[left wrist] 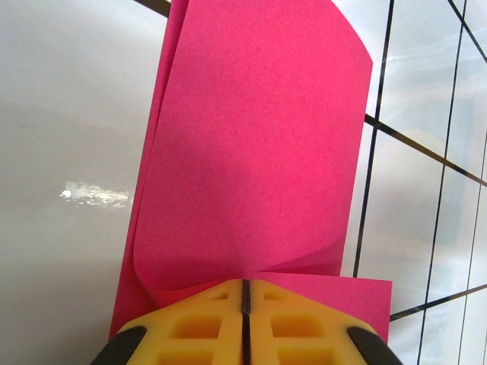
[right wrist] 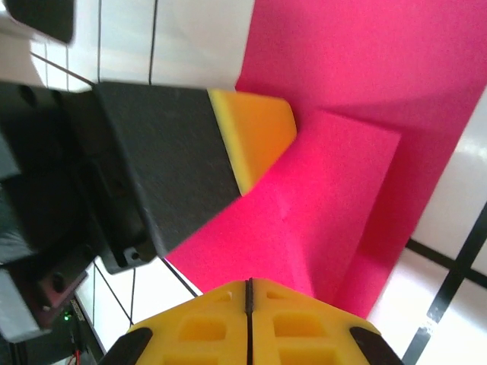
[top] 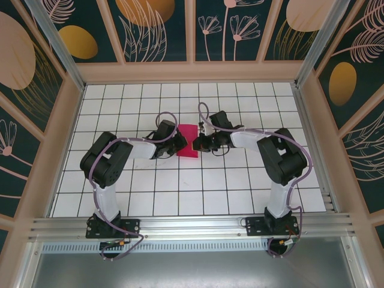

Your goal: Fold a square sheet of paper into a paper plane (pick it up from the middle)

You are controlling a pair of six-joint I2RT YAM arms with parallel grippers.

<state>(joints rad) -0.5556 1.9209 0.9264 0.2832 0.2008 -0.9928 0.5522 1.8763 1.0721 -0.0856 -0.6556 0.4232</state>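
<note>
Seen from above, the paper point(top: 187, 141) is too small for its folds to be read. The left hand point(top: 176, 144) at 9 o'clock and the right hand point(top: 197, 144) at 3 o'clock cover its side edges. The left wrist view cuts off its top at 12 o'clock.

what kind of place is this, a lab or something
Most likely a purpose-built robot test cell: a white gridded table boxed in by leaf-patterned wall panels, with the left arm and right arm bolted to an aluminium rail along its near edge.
</note>
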